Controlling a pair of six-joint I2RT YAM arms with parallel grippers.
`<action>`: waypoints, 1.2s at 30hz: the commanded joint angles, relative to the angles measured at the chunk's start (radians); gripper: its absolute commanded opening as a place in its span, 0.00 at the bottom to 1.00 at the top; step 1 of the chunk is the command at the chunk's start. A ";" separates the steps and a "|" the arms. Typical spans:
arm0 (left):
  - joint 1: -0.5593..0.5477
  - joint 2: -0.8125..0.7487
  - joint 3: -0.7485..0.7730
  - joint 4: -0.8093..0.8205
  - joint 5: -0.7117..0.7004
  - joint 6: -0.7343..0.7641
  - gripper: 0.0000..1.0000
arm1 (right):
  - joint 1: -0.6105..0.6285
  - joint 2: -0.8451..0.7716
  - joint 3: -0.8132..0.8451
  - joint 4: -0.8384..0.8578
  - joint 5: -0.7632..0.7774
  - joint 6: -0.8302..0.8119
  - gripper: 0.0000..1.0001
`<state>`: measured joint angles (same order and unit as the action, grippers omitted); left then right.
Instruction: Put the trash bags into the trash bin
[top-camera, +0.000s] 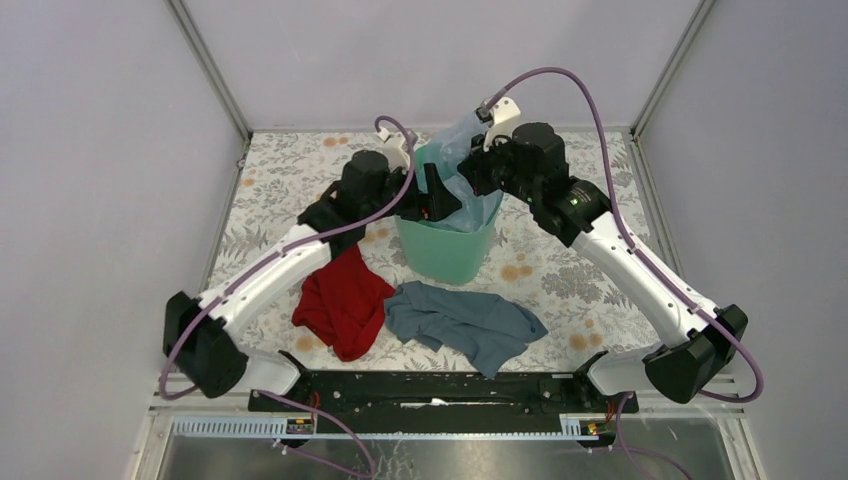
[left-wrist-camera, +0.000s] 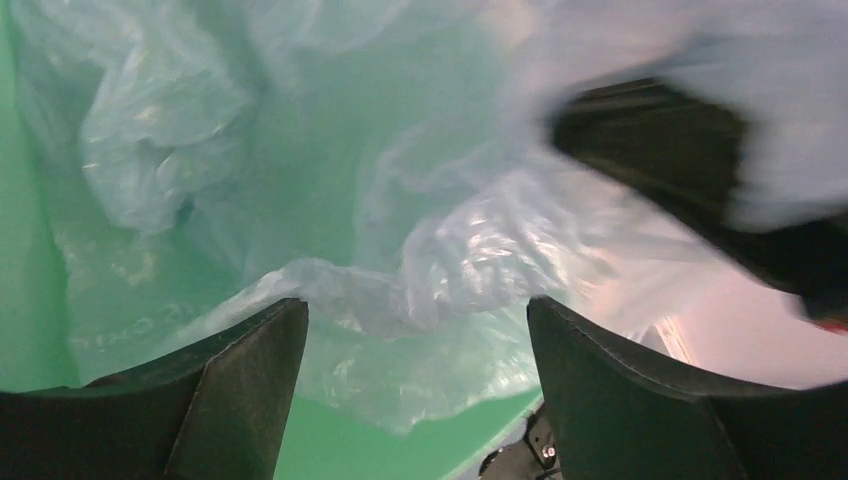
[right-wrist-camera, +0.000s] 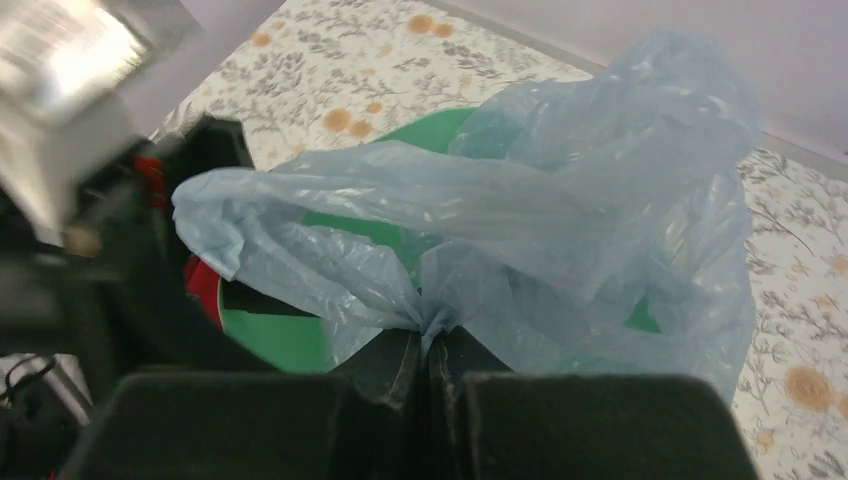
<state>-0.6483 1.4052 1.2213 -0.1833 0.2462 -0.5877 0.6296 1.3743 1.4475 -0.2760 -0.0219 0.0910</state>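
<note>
The right gripper (right-wrist-camera: 430, 345) has its jaws pressed together on a gathered twist of the pale-blue trash bag (right-wrist-camera: 560, 200), holding it above the mint-green trash bin (top-camera: 445, 250) at the far middle of the table (top-camera: 580, 280). That pinch at 1 bunched point lets the loose film hang and billow over the rim. The bag is therefore partly in the bin and partly above it, with a puff standing up on the far side and a fold draped over the right rim. The left gripper (left-wrist-camera: 415, 320) reaches over the bin's mouth from the left, jaws spread wide, with crinkled film between and beyond the 2 fingers. It grips nothing, and I judge it is placed there to push or draw the plastic deeper against the green wall. The red cloth (top-camera: 345, 300) and grey-blue cloth (top-camera: 465, 320) lie on the near side of the bin and are no part of this job
</note>
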 joint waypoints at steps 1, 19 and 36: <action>-0.002 -0.155 0.045 -0.023 0.018 0.101 0.87 | -0.004 -0.009 0.018 0.034 -0.189 -0.086 0.00; 0.132 0.191 0.538 0.022 0.056 0.049 0.80 | -0.004 -0.141 -0.180 0.168 -0.526 -0.069 0.00; 0.037 0.371 0.482 -0.203 0.089 0.192 0.55 | -0.003 -0.128 -0.199 0.234 -0.272 0.125 0.00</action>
<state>-0.6254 1.7527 1.6352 -0.3164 0.3656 -0.4534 0.6289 1.2594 1.2625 -0.1146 -0.4034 0.1143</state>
